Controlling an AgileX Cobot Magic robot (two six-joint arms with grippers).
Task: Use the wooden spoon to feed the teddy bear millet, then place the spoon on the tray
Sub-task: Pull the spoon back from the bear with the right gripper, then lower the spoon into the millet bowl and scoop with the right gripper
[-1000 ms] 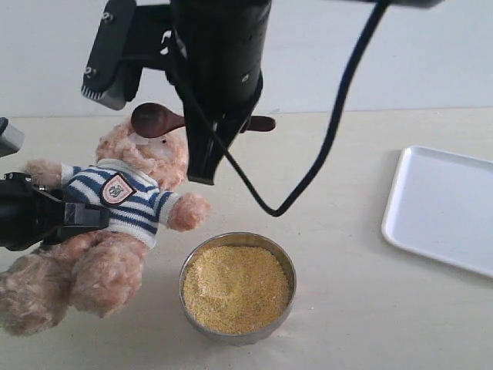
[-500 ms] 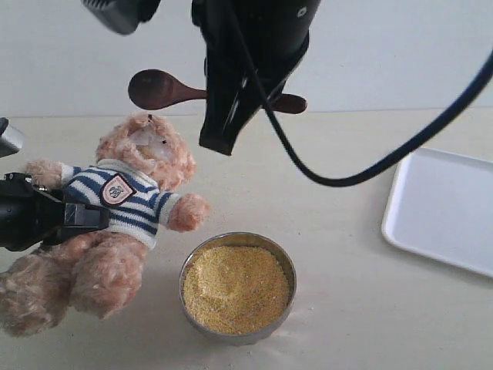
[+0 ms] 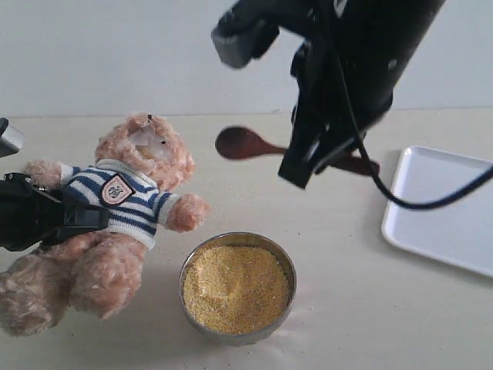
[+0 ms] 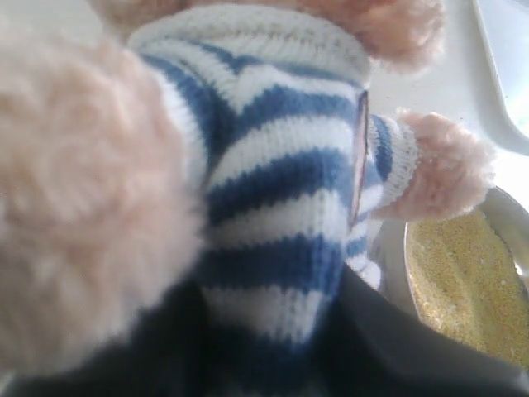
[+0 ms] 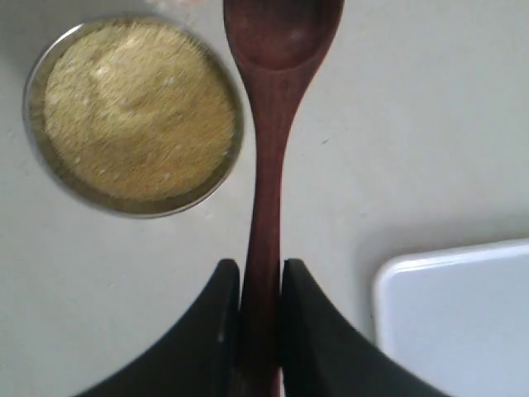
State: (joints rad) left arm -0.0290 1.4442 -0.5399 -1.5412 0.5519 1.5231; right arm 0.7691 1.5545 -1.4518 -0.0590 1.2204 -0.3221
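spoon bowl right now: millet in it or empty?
Empty, as far as visible: the wooden spoon bowl shows bare dark wood in the right wrist view, no yellow grains. Its tip is cut off.

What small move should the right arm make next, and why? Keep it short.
Probably carry the wooden spoon down into the bowl of millet: the right gripper grips its handle, its bowl looks empty, and it hangs apart from the teddy bear, short of the tray.

The spoon moves away from the bear

The right gripper (image 5: 261,289) has carried the wooden spoon (image 3: 240,143) away from the face of the teddy bear (image 3: 145,166). It went up first, then across toward the tray (image 3: 443,210). It now hangs between the two.
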